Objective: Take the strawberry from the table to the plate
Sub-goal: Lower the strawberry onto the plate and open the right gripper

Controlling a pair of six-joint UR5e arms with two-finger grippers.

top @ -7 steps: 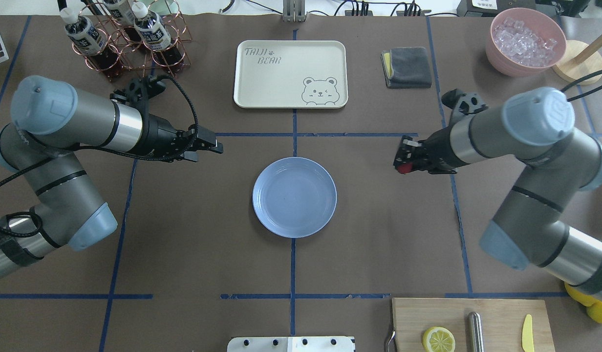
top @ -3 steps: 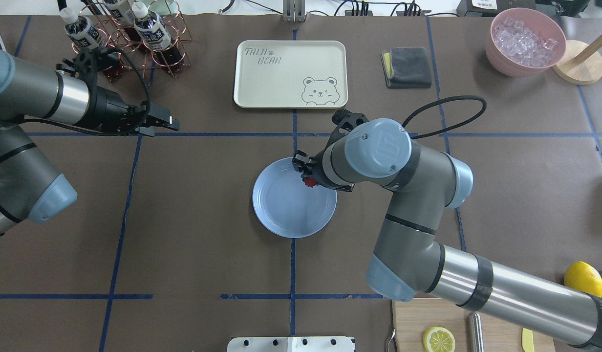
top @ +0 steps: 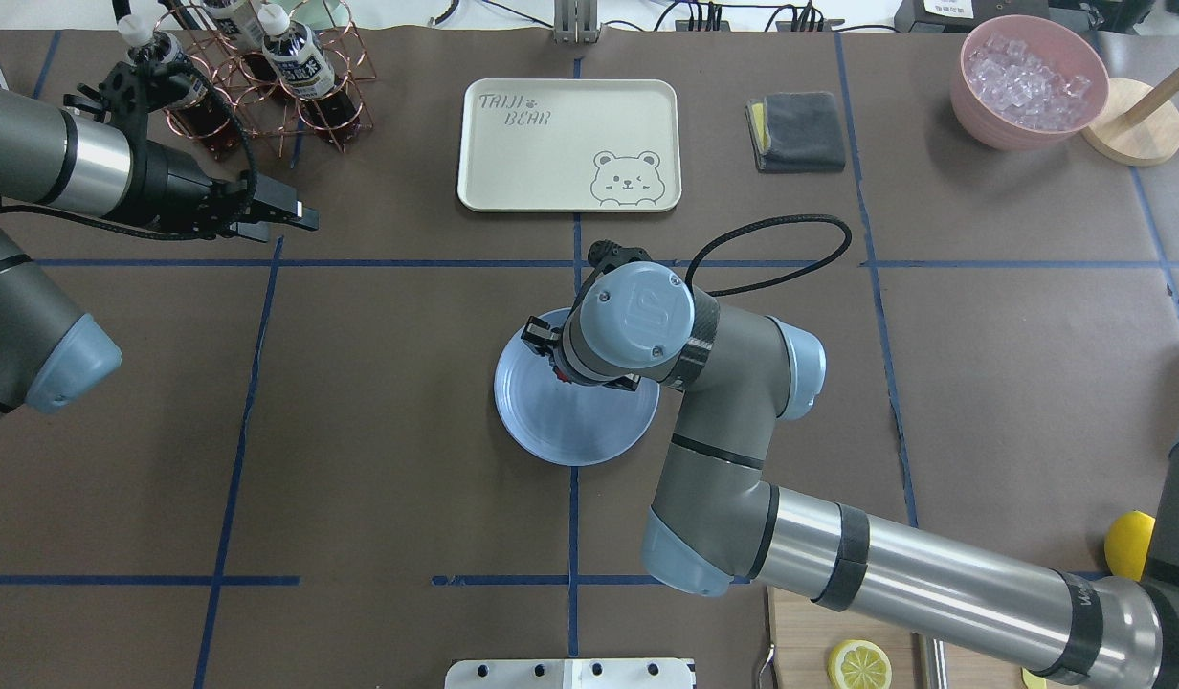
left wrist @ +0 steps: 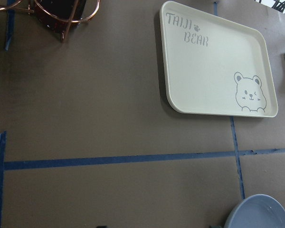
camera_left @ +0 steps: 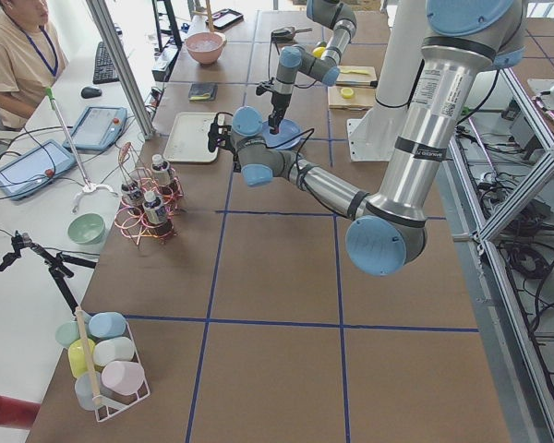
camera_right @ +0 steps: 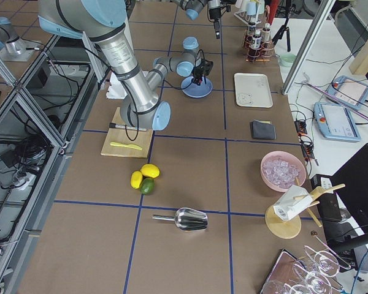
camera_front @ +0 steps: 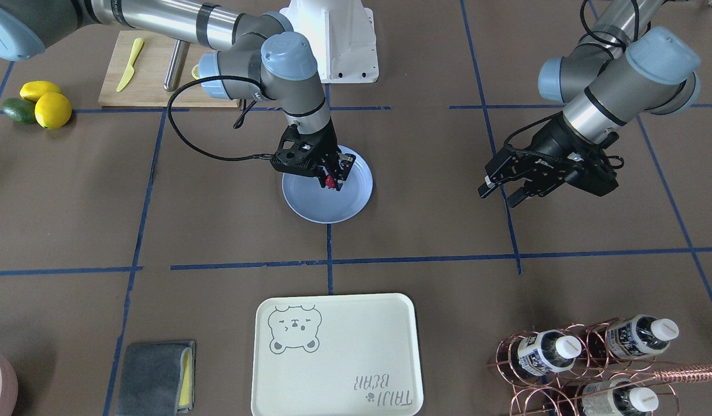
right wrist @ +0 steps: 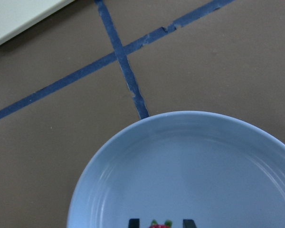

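My right gripper [camera_front: 331, 180] is shut on the small red strawberry [camera_front: 331, 182], with its fingers pointing down over the pale-blue plate [camera_front: 310, 209] near the middle of the brown table [top: 379, 431]. From overhead the right wrist hides most of the berry; only a red edge of the strawberry [top: 558, 373] shows above the plate [top: 575, 435]. In the right wrist view the strawberry [right wrist: 159, 225] sits between two dark fingertips [right wrist: 133, 222], close over the plate [right wrist: 204, 156]. My left gripper [top: 302, 218] hangs open and empty, far to the plate's left.
A cream bear tray [top: 568, 144] lies beyond the plate. A copper rack of bottles [top: 255, 77] stands close behind the left gripper. Grey cloth [top: 797, 131] and pink ice bowl [top: 1030, 81] sit far right. Cutting board with a lemon half [top: 859, 663] and lemons [camera_front: 49, 107] lie near the robot's right.
My right arm has swung in from the table's right side to over the plate, carrying the strawberry. My left arm has drawn back to the left, toward the bottle rack.
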